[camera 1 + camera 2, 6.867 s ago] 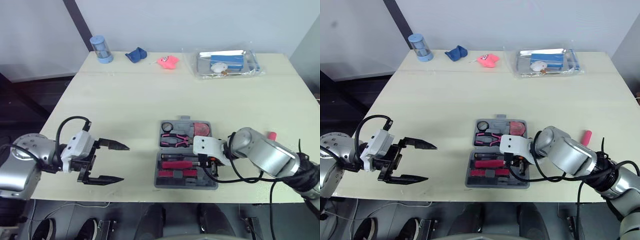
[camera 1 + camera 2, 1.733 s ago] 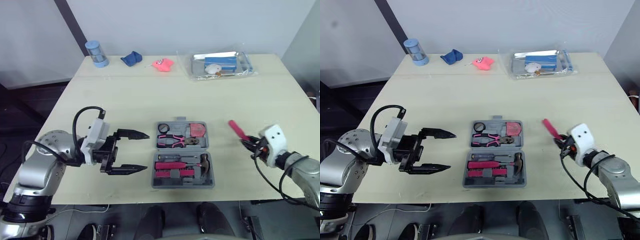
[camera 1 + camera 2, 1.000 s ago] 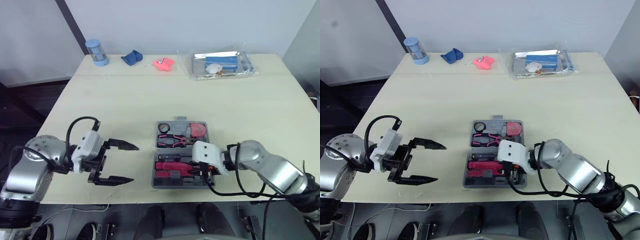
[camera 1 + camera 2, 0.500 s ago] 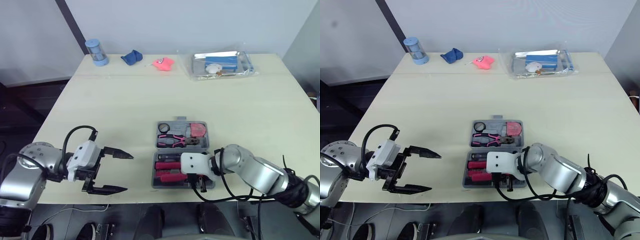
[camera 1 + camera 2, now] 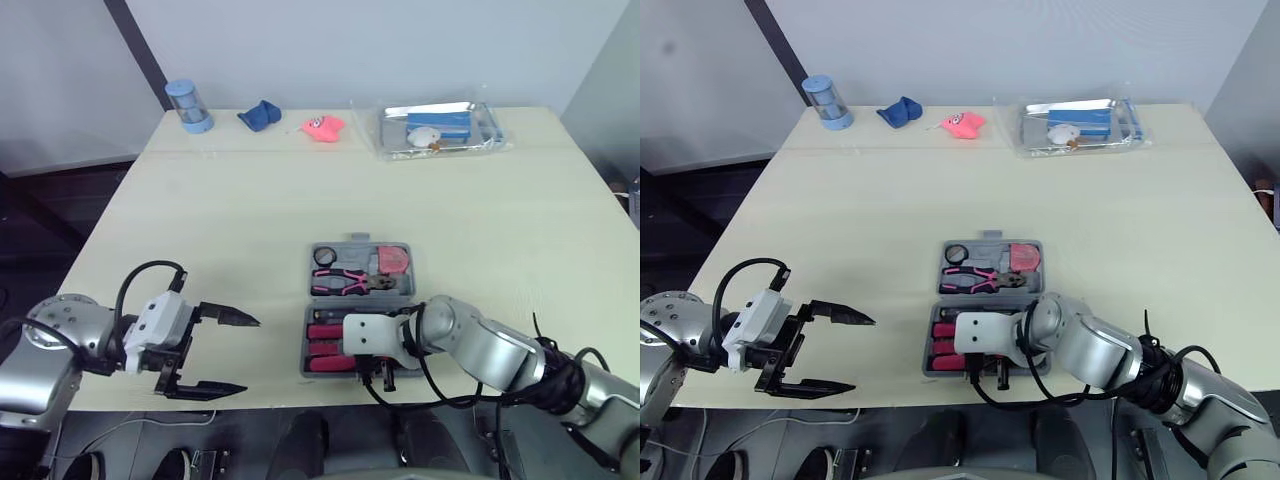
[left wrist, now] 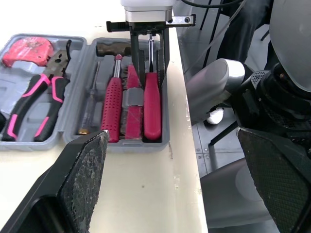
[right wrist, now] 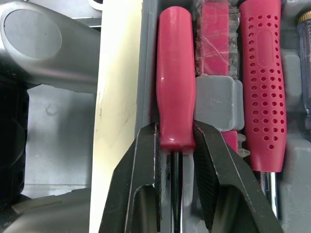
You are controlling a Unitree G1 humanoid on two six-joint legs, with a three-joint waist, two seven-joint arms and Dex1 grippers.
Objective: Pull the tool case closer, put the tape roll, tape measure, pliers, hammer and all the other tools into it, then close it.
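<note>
A: What's moved vs 1.7 s ago?
B: The right gripper (image 7: pixel 176 132) was over the right end of the case's near half w/ the screwdriver held just above it. Now it's lower and further left there, and the red smooth-handled screwdriver (image 7: pixel 175 73) lies in the slot nearest the table's front edge. The left gripper (image 5: pixel 250 355) has barely moved, still near the near-left edge.

A: Jaws?
B: Right: narrow, both fingers (image 7: pixel 146 160) pressed on the shaft end of the screwdriver's handle, i.e. clamped on it. Left: spread wide, nothing btw them, well apart from the case.

A: Case pos.?
B: The grey plastic tool case (image 6: pixel 166 124) lies open, both halves flat, near the front edge of the pale cream table (image 5: pixel 300 180), approx. ctr.

A: Contents?
B: Far half: small dark tape roll (image 5: pixel 324 257) at the left, pink-and-black-handled pliers (image 5: pixel 345 285) across the middle, red tape measure (image 5: pixel 393 260) at the right. Near half, far to near: a thin dark driver w/ a brass end (image 6: pixel 90 102), the hammer w/ a perforated red grip (image 6: pixel 112 107), a red-and-grey piece (image 6: pixel 131 99) I can't identify, then the screwdriver.

A: Anything else on the table?
B: Along the far edge, well apart from the case: blue cylindrical container (image 5: pixel 187 105), blue cloth (image 5: pixel 258 115), small pink object (image 5: pixel 323 126), clear plastic bag over a metal tray (image 5: pixel 440 130).
</note>
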